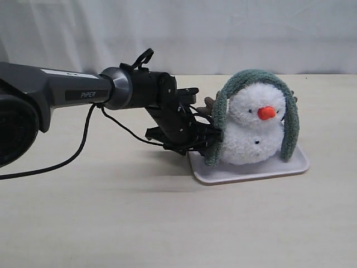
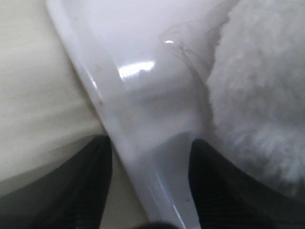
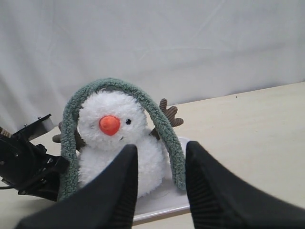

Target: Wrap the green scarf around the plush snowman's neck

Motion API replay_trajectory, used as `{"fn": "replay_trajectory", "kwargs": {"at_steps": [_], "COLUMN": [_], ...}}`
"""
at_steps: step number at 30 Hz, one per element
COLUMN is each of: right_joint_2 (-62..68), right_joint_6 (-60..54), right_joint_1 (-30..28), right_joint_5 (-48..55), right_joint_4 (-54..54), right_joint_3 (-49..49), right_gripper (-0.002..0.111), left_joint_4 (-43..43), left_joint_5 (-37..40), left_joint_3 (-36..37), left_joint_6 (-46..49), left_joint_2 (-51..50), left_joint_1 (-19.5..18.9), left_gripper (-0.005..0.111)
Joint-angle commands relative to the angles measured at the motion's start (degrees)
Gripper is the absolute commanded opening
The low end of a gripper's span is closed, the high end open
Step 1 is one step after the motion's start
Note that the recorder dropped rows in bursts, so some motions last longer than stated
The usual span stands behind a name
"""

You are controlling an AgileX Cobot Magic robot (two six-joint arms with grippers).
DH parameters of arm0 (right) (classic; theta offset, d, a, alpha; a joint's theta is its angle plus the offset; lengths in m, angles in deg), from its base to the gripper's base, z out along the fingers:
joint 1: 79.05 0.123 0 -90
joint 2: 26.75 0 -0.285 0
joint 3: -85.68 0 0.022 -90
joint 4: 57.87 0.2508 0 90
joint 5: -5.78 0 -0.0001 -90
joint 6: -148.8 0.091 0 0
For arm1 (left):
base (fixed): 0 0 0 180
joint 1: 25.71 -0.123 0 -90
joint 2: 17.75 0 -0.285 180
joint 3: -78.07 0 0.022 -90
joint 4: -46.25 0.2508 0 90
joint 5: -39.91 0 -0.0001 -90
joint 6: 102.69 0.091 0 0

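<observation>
green scarf (image 1: 254, 75): muted sage green, ribbed knit
plush snowman (image 1: 251, 139): white, black dot eyes and button
nose (image 1: 266, 113): orange
twig arms (image 3: 169, 112): brown, ribbed
tray (image 1: 251, 173): glossy white
table (image 1: 167, 223): pale beige
right tool (image 3: 160, 148): black

Only one word can be read: "PiPER", in pale letters on a dark band (image 1: 87, 95) along the side of the grey arm (image 1: 50, 84). It sits well behind the left pincer (image 1: 213, 139), beyond the black wrist. A pale strip (image 1: 61, 72) on top of the same link, equally far behind the pincer, has marks too small to read.
</observation>
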Motion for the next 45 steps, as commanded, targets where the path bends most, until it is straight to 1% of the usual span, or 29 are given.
{"fn": "replay_trajectory", "kwargs": {"at_steps": [1, 4, 8, 14, 19, 25, 36, 45], "right_joint_2": [0.1, 0.1, 0.1, 0.1, 0.1, 0.1, 0.1, 0.1], "right_joint_6": [-0.1, -0.1, -0.1, -0.1, -0.1, -0.1, -0.1, -0.1], "right_joint_1": [0.0, 0.0, 0.0, 0.0, 0.0, 0.0, 0.0, 0.0], "right_joint_5": [-0.1, 0.0, 0.2, 0.2, 0.2, 0.2, 0.2, 0.2], "right_joint_4": [0.2, 0.2, 0.2, 0.2, 0.2, 0.2, 0.2, 0.0], "right_joint_3": [0.1, 0.1, 0.1, 0.1, 0.1, 0.1, 0.1, 0.1], "right_gripper": [0.033, 0.033, 0.033, 0.033, 0.033, 0.033, 0.033, 0.033], "left_joint_4": [5.2, 6.7, 15.9, 20.8, 21.5, 21.3, 21.2, 18.7], "left_joint_5": [6.5, 8.8, 11.9, 14.9, 17.6, 18.1, 18.7, 18.7], "left_joint_3": [-0.3, -0.3, -0.3, -0.3, -0.3, -0.3, -0.2, -0.1], "left_joint_6": [-2.6, -2.6, -7.5, -7.9, -7.8, -6.2, -4.5, -1.8], "left_joint_2": [-0.9, -1.0, -1.0, -1.0, -0.9, -0.1, 2.4, 7.9], "left_joint_1": [-1.1, -1.6, -1.6, -2.0, -4.7, -7.1, -7.4, -7.4], "left_gripper": [0.050, 0.050, 0.050, 0.050, 0.050, 0.050, 0.050, 0.050]}}
